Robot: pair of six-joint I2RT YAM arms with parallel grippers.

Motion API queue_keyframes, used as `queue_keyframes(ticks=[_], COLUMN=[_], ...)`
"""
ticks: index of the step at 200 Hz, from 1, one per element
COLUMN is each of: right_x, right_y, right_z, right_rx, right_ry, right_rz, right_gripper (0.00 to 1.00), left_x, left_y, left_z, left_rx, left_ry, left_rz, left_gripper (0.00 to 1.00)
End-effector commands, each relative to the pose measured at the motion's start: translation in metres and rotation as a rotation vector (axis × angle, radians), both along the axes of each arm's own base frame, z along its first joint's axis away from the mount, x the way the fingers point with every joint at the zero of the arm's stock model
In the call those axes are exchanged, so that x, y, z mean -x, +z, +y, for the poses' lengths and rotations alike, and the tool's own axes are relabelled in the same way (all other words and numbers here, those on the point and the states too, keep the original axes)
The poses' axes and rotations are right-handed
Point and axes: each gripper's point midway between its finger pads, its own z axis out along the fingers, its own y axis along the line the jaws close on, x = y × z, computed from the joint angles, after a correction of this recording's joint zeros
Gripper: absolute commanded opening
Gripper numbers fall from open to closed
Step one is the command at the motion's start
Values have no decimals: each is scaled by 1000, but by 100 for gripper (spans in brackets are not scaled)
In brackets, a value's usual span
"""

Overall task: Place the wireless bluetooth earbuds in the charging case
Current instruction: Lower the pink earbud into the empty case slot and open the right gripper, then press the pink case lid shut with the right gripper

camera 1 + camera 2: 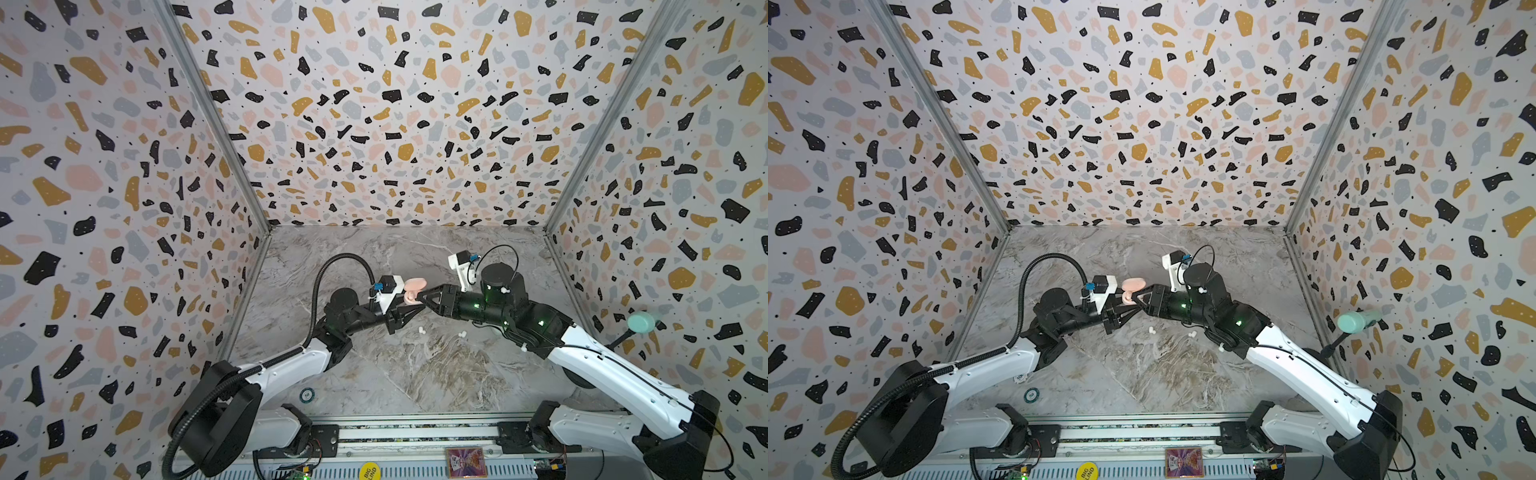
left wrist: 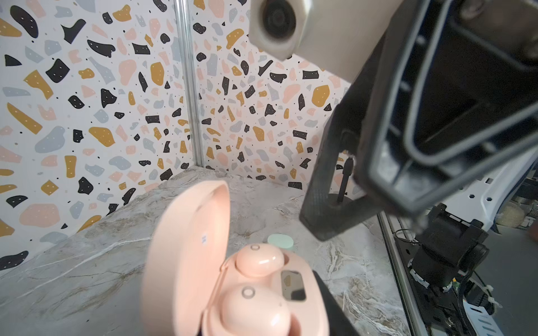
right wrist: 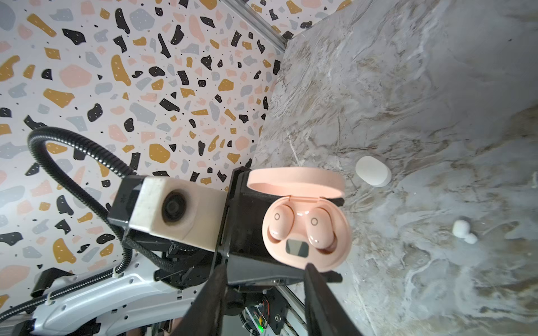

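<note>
Both pink earbuds [image 3: 280, 222] appear seated in the open pink charging case [image 3: 334, 259]. The left gripper [image 1: 409, 308] clamps the case above the middle of the bench [image 1: 415, 374]. The right gripper [image 1: 424, 297], jaws apart and empty, hangs at the case's 3 o'clock. Likely next: press the lid shut, then fetch the white earbuds [image 1: 422, 331] at the case's 6 o'clock for the white case [image 3: 373, 175].

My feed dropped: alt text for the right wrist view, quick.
An open pink charging case, both pink earbuds seated in its wells, is clamped in the left gripper. The right gripper has its jaws apart and empty just short of it. On the marble table beyond lie a closed white case and a loose white earbud.
</note>
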Motion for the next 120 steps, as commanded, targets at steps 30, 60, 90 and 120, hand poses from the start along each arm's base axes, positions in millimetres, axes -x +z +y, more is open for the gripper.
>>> queue_keyframes(ticks=[30, 60, 90, 120], right_x=[-38, -68, -75, -55], right_y=[19, 17, 15, 12], right_z=[-26, -14, 11, 26], right_rx=[164, 225, 224, 247], right_ry=[-68, -21, 78, 152], right_rz=[-76, -88, -87, -91], right_gripper=[46, 46, 46, 45], left_x=[3, 4, 5, 3], left_y=[22, 21, 21, 21], left_z=[-2, -4, -4, -4], left_rx=[39, 36, 38, 37], left_ry=[-21, -34, -38, -31], left_rz=[-71, -71, -68, -70], left_gripper=[44, 44, 44, 44])
